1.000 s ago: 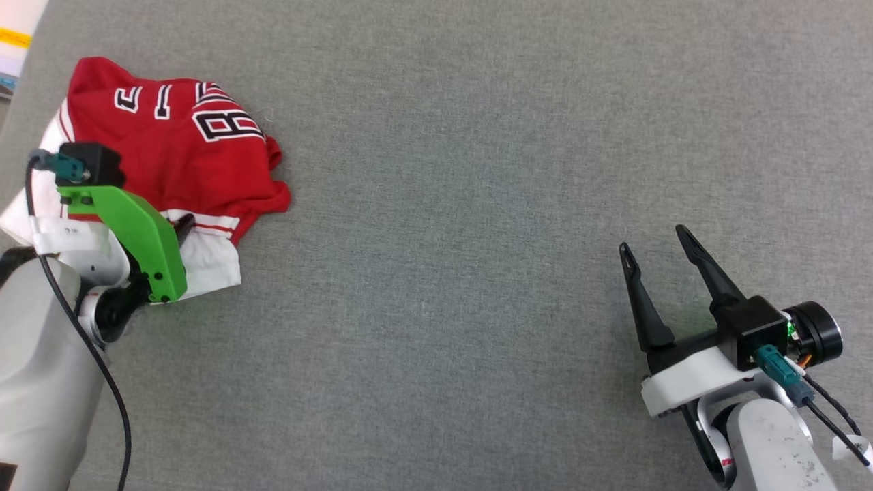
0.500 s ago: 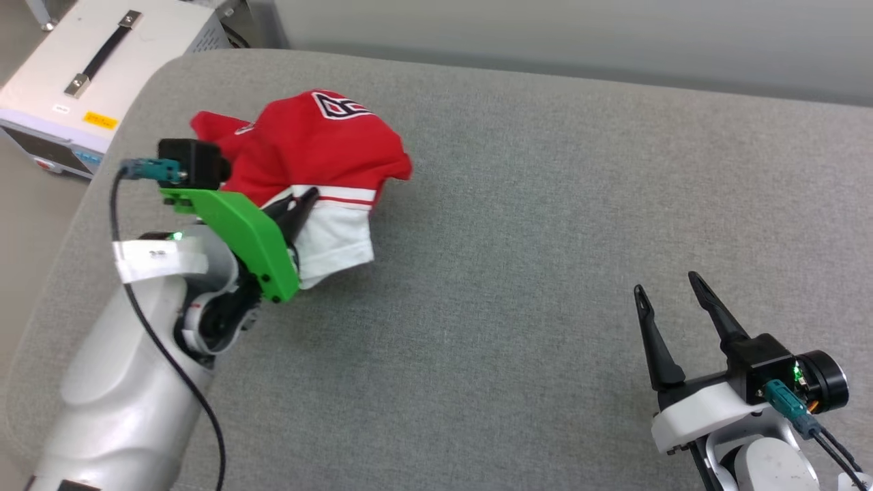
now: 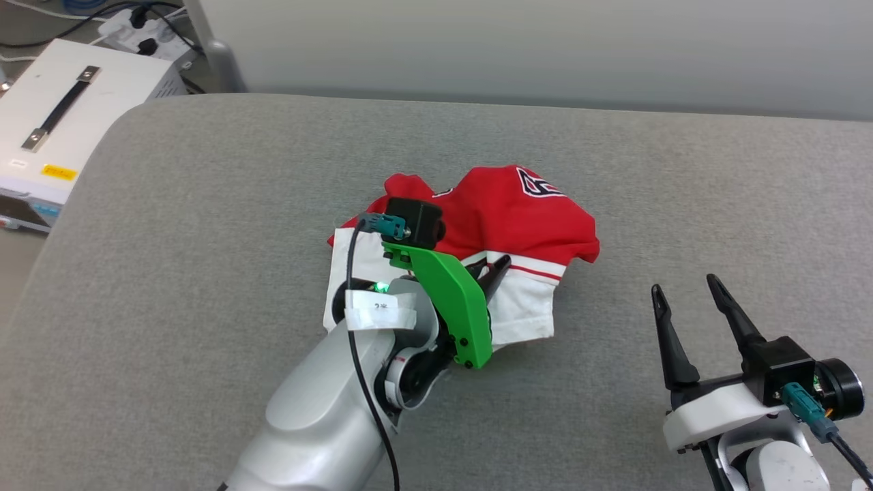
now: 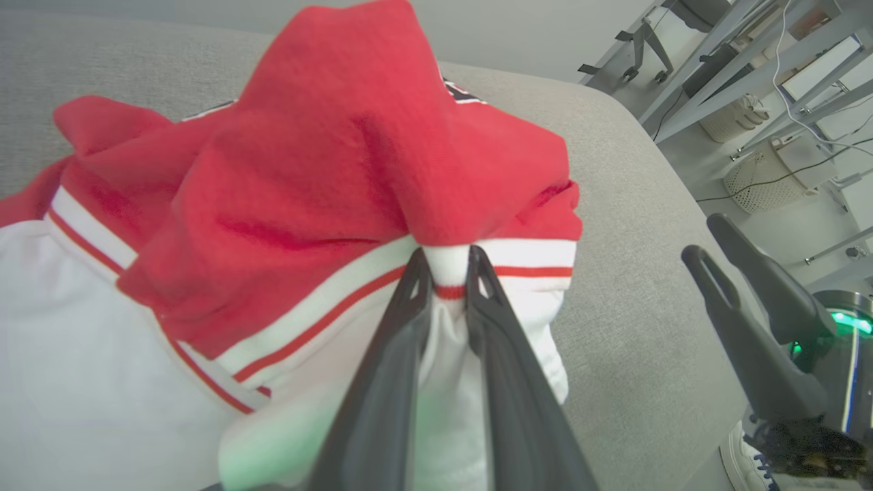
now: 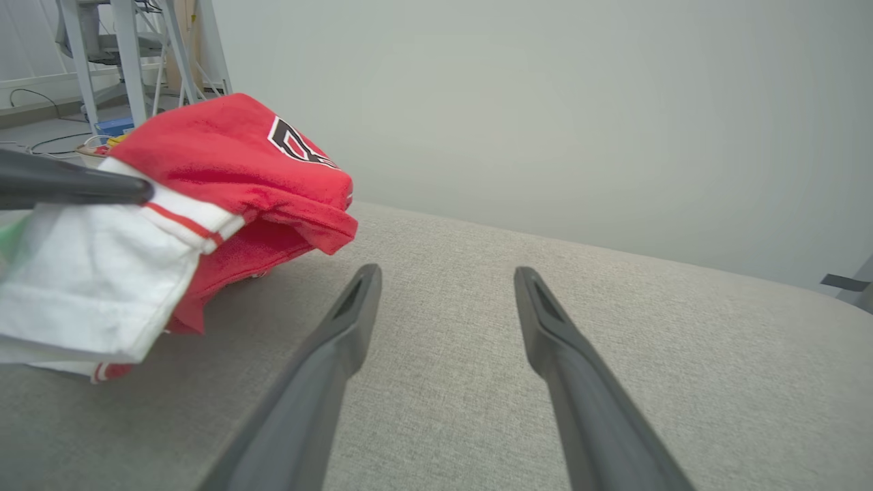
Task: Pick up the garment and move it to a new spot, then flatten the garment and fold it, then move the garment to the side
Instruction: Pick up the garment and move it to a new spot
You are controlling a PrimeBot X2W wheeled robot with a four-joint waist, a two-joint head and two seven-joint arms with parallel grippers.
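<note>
The garment (image 3: 518, 218) is a crumpled red jersey with white sleeves and red-white striped trim, bunched near the middle of the grey padded table (image 3: 204, 204). My left gripper (image 3: 501, 264) is shut on the striped edge of a white sleeve and holds that part raised. In the left wrist view the two dark fingers pinch the trim of the garment (image 4: 341, 157), my left gripper (image 4: 449, 262) closed around it. My right gripper (image 3: 684, 285) stands open over bare table at the lower right, apart from the cloth. From the right wrist view, the garment (image 5: 225, 157) hangs left of my open right gripper (image 5: 445, 279).
A white case with a black handle (image 3: 61, 116) sits beside the table's left edge, with cables behind it. A pale wall runs along the far edge. Metal shelving (image 4: 750, 61) stands past the table's far end in the left wrist view.
My left gripper has carried the garment from the table's left end toward the middle, still pinching the sleeve. The head camera has tilted up and shifted. My right gripper stays open.
</note>
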